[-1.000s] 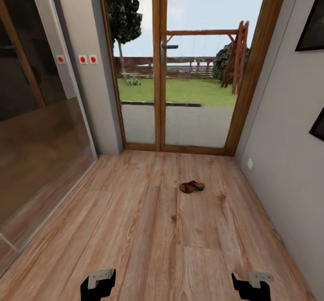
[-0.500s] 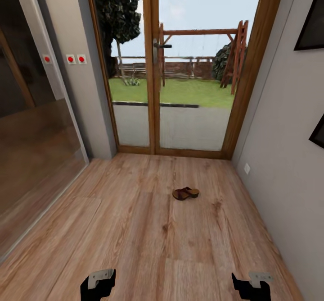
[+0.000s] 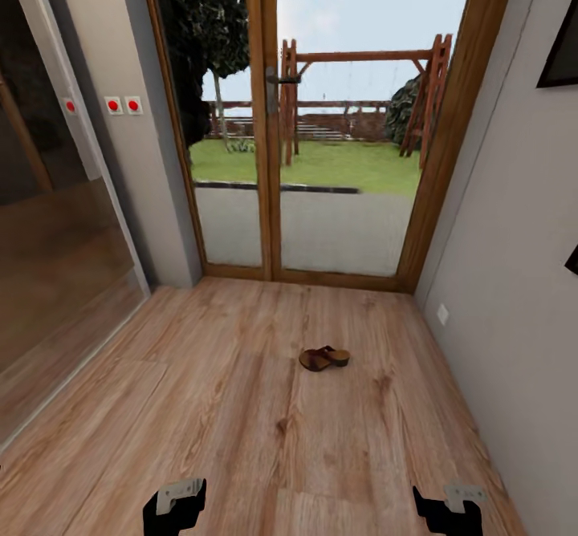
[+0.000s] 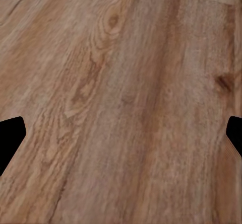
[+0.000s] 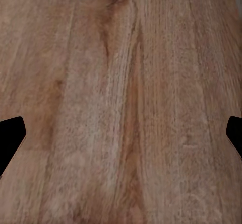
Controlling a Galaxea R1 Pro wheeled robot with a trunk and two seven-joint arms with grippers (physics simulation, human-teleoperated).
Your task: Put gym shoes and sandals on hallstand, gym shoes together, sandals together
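One dark brown sandal (image 3: 323, 357) lies on the corridor floor (image 3: 241, 408), a little right of centre and short of the glass door. My left gripper (image 3: 173, 506) and right gripper (image 3: 449, 509) hang low at the near edge of the head view, well short of the sandal. Both wrist views look straight down on bare wood planks (image 4: 121, 103), with black fingertips (image 4: 10, 138) wide apart at the edges and nothing between them; the right gripper (image 5: 121, 138) is open the same way. The gym shoes and the hallstand are out of view.
A wood-framed glass door (image 3: 321, 143) closes the corridor's far end, with a garden beyond. A grey wall (image 3: 514, 279) runs along the right. A glossy sliding panel (image 3: 56, 263) lines the left side, with red switches (image 3: 122, 105) beside it.
The camera has advanced and turned: the door looms larger, and the sandal sits lower and further left in the picture. Both grippers hold the same pose.
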